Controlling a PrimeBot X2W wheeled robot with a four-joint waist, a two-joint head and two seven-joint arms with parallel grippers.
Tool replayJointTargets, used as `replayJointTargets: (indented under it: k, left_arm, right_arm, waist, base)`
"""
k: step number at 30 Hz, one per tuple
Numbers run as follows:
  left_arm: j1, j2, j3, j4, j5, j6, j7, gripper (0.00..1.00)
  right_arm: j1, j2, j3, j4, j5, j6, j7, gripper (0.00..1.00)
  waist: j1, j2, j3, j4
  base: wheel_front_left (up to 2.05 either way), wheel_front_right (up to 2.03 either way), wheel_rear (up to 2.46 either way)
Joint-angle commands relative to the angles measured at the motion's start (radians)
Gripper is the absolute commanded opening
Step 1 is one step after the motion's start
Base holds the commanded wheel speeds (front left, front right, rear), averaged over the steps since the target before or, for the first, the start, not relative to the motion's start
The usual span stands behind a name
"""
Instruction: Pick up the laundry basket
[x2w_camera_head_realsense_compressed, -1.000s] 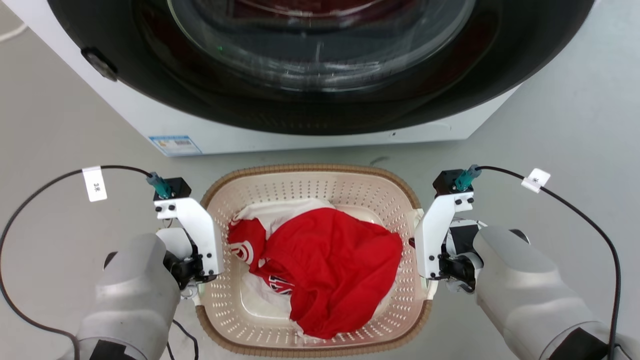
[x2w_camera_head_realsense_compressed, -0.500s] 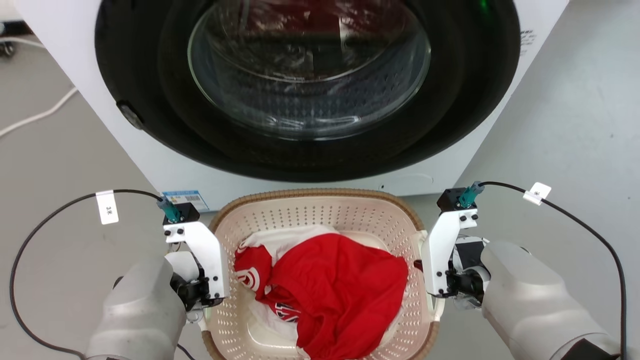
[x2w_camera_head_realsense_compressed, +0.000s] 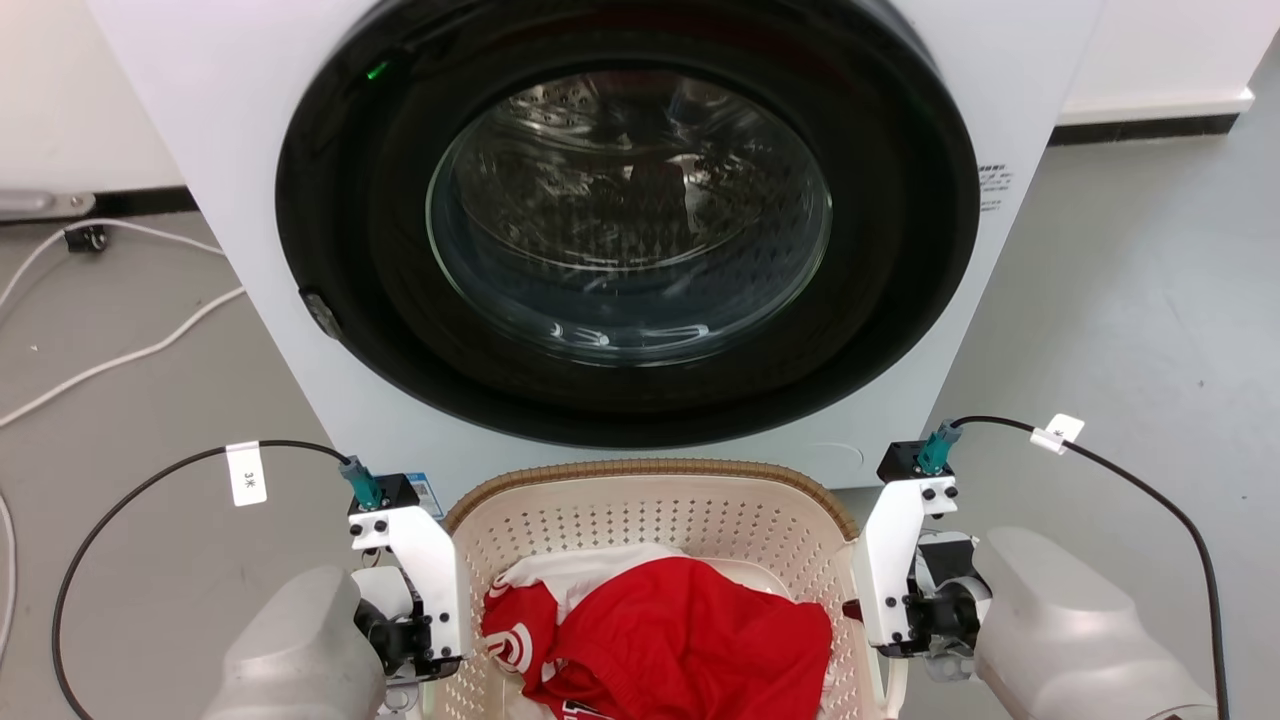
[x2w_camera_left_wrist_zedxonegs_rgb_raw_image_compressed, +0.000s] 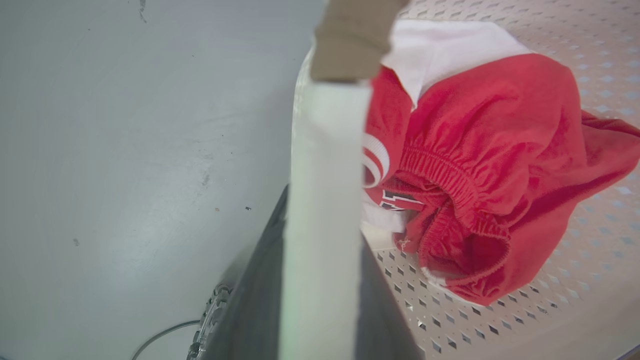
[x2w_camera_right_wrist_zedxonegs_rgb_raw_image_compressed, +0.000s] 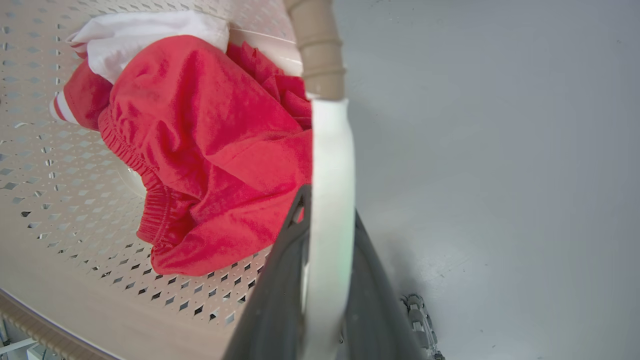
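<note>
The laundry basket (x2w_camera_head_realsense_compressed: 650, 472), cream with perforated walls and a brown woven-look rim, sits at the bottom centre of the head view between my two arms. It holds a red garment (x2w_camera_head_realsense_compressed: 690, 640) over a white one (x2w_camera_head_realsense_compressed: 590, 570). My left gripper (x2w_camera_left_wrist_zedxonegs_rgb_raw_image_compressed: 320, 280) is shut on the basket's white left handle (x2w_camera_left_wrist_zedxonegs_rgb_raw_image_compressed: 325, 190), its dark fingers (x2w_camera_left_wrist_zedxonegs_rgb_raw_image_compressed: 250, 305) pressing on both sides. My right gripper (x2w_camera_right_wrist_zedxonegs_rgb_raw_image_compressed: 327, 260) is shut on the white right handle (x2w_camera_right_wrist_zedxonegs_rgb_raw_image_compressed: 330, 165) in the same way. In the head view both wrists flank the basket, and the fingertips are hidden there.
A white washing machine (x2w_camera_head_realsense_compressed: 200, 150) with a closed round glass door (x2w_camera_head_realsense_compressed: 630, 220) stands directly behind the basket. White cables (x2w_camera_head_realsense_compressed: 120, 360) lie on the grey floor at the left. Open grey floor (x2w_camera_head_realsense_compressed: 1150, 300) lies to the right.
The head view has swung upward, so more of the washing machine shows. The basket's far rim now overlaps the machine's lower front. Both grippers keep their hold on the handles.
</note>
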Motion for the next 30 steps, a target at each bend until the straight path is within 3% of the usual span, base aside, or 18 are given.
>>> replayJointTargets:
  k: [1,17,30]
  left_arm:
    - [0.001,0.024,0.003,0.0,-0.006,0.003,0.001,0.0]
    - [0.006,0.006,-0.01,0.002,-0.023,0.018,0.093,0.0]
    - [0.025,0.004,-0.02,0.001,-0.033,0.015,0.086,0.0]
  right_arm:
    - [0.005,-0.031,0.0,0.009,-0.007,-0.002,0.013,0.0]
    - [-0.032,-0.03,0.006,0.009,-0.029,-0.002,0.09,0.0]
    - [0.009,-0.032,-0.017,0.009,-0.026,-0.002,0.139,0.0]
  waist:
    - [0.0002,-0.0001,-0.019,0.001]
    - [0.0002,-0.0001,-0.051,0.007]
    - [0.0002,-0.0001,-0.066,0.004]
  base:
    - [0.0,0.0,0.0]
    - [0.0,0.0,0.0]
    - [0.0,0.0,0.0]
